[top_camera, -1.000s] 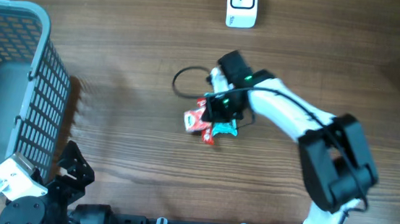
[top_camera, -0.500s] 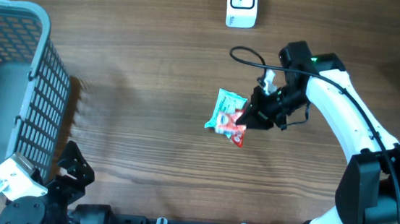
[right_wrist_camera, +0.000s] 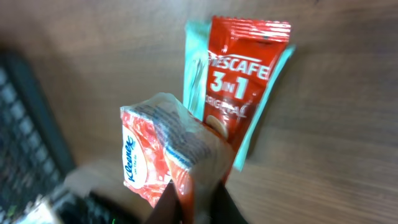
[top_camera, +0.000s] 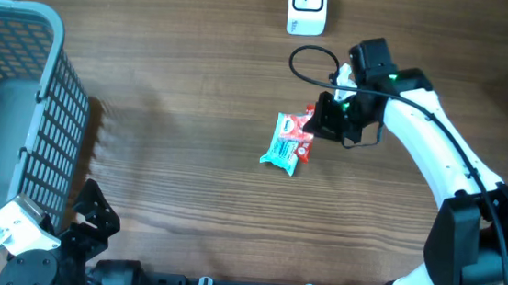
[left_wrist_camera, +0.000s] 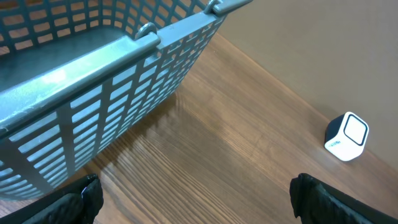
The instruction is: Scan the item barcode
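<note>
Brown wood-grain worktop (top_camera: 167, 80); a grey mesh basket (top_camera: 18, 94) at the left edge, a white scanner (top_camera: 307, 9) at top centre; a plain tan wall behind, seen from the left wrist. Mid-frame, below the scanner, the right hand (right_wrist_camera: 193, 199) is clamped on a red-and-white tissue pack (right_wrist_camera: 152, 158) reading "Kleenex"; the red sachet (right_wrist_camera: 245, 81) against it reads "NESCAFE 3 IN 1 ORIGINAL". The left hand (left_wrist_camera: 196, 199) has its fingers wide apart beside the basket.

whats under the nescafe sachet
A teal packet shows under the Nescafe sachet, with much of its printed face in view. The Kleenex pack held in the right gripper hides the lower end of both.
</note>
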### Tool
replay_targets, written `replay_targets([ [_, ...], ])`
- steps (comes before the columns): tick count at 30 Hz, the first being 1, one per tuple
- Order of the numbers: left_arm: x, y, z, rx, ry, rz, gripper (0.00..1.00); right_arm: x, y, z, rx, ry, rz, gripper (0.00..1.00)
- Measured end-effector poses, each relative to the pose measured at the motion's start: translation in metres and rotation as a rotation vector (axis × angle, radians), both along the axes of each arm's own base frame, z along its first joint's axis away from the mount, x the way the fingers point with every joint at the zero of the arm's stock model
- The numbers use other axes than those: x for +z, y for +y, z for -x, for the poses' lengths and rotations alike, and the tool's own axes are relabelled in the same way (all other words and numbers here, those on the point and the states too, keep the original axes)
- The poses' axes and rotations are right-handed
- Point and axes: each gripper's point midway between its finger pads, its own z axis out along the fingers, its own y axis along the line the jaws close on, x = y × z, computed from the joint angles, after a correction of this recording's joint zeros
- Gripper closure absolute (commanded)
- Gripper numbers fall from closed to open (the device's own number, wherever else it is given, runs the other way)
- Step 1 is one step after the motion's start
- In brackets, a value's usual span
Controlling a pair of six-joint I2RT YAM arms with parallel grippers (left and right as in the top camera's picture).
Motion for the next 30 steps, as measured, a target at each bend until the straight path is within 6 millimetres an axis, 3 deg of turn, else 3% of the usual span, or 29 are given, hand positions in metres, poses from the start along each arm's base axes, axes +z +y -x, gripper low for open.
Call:
replay_targets([
  [1,0.0,0.0,0.0,0.0,0.0,0.0,0.0,-0.002,0.0,-0.002,-0.002,-0.015,0.027,0.92],
  [2,0.0,0.0,0.0,0.0,0.0,0.0,0.0,-0.005,0.0,-0.006,-0.003,-0.043,0.053,0.74],
  [3,0.0,0.0,0.0,0.0,0.0,0.0,0.0,-0.007,0.001,-0.008,-0.002,-0.061,0.065,0.7],
  [4,0.0,0.0,0.0,0.0,0.0,0.0,0.0,-0.012,0.003,-0.01,0.001,-0.079,0.082,0.81],
  [5,0.0,0.0,0.0,0.0,0.0,0.0,0.0,-0.016,0.005,-0.009,0.006,-0.089,0.091,0.86],
  [6,0.0,0.0,0.0,0.0,0.0,0.0,0.0,-0.022,0.006,-0.007,0.01,-0.092,0.103,0.83],
  [7,0.0,0.0,0.0,0.0,0.0,0.0,0.0,-0.025,0.007,-0.005,0.014,-0.094,0.11,0.71],
  [9,0.0,0.0,0.0,0.0,0.0,0.0,0.0,-0.03,0.006,-0.006,0.004,-0.099,0.121,0.8],
  [10,0.0,0.0,0.0,0.0,0.0,0.0,0.0,-0.031,0.005,-0.006,-0.002,-0.1,0.124,0.76],
  [12,0.0,0.0,0.0,0.0,0.0,0.0,0.0,-0.031,0.004,-0.009,-0.018,-0.11,0.132,0.57],
  [17,0.0,0.0,0.0,0.0,0.0,0.0,0.0,-0.033,-0.003,-0.013,-0.041,-0.123,0.171,0.57],
  [21,0.0,0.0,0.0,0.0,0.0,0.0,0.0,-0.04,-0.013,-0.005,-0.158,-0.046,0.213,0.52],
  [30,0.0,0.0,0.0,0.0,0.0,0.0,0.0,-0.032,0.001,-0.025,-0.186,-0.113,0.132,0.5],
])
